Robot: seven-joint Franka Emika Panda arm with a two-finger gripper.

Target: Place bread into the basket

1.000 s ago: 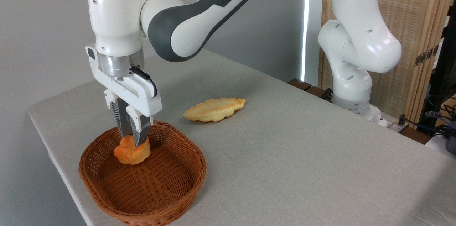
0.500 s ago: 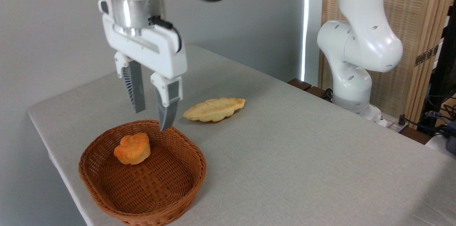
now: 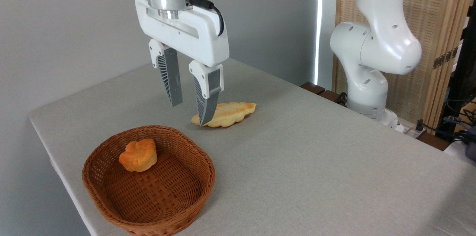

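Grey table (image 3: 297,161): jaws spread, empty, apparently above flat bread (image 3: 230,112); bread (image 3: 138,159) sits in basket (image 3: 200,191).

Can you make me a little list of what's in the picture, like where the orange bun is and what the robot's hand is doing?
orange bun: sitting inside the basket, near its far left side
basket: brown wicker, on the table's near left corner
robot hand: open, holding nothing, up in the air behind the basket
flat yellow bread: lying on the table, outside the basket; one finger partly in front of it
table: covered in grey cloth
job: looks done, the bun is in the basket
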